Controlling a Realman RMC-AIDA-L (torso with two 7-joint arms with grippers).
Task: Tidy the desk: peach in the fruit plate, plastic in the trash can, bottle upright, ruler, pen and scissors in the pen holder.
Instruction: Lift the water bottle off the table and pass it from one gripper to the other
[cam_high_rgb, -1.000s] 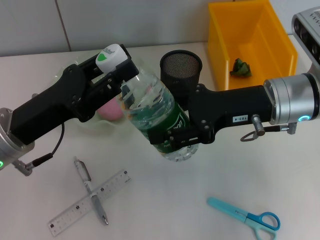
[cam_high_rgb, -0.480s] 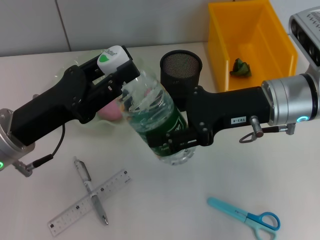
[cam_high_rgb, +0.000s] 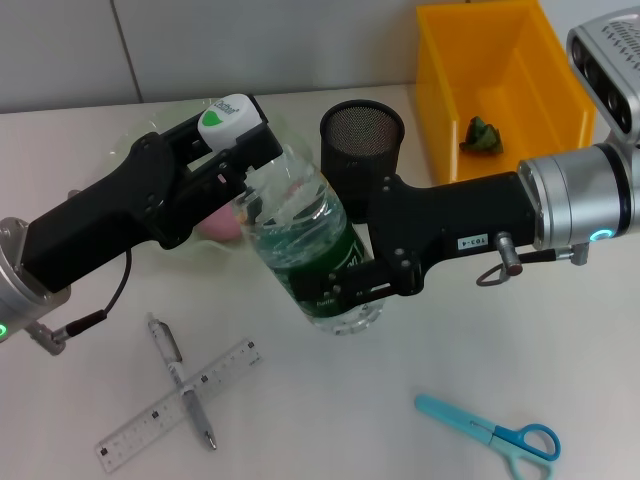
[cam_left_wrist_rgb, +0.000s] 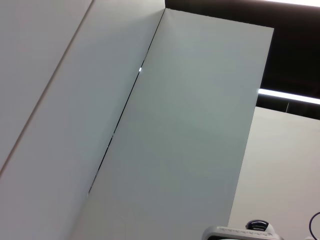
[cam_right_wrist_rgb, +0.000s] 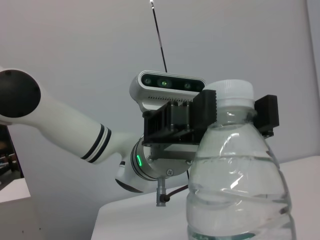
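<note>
While both arms meet over the middle of the desk (cam_high_rgb: 580, 370), the bottle (cam_high_rgb: 315, 255) hangs tilted above it, the left gripper (cam_high_rgb: 232, 140) with fingers clamped at its white cap and the right gripper (cam_high_rgb: 350, 285) closed around its green-labelled lower body. Behind stand the yellow trash can (cam_high_rgb: 440, 110), plastic (cam_high_rgb: 481, 135) inside, and the pen holder (cam_high_rgb: 361, 135). Ruler (cam_high_rgb: 180, 405) and pen (cam_high_rgb: 180, 380) lie crossed near the front left edge, scissors (cam_high_rgb: 490, 432) front right.
</note>
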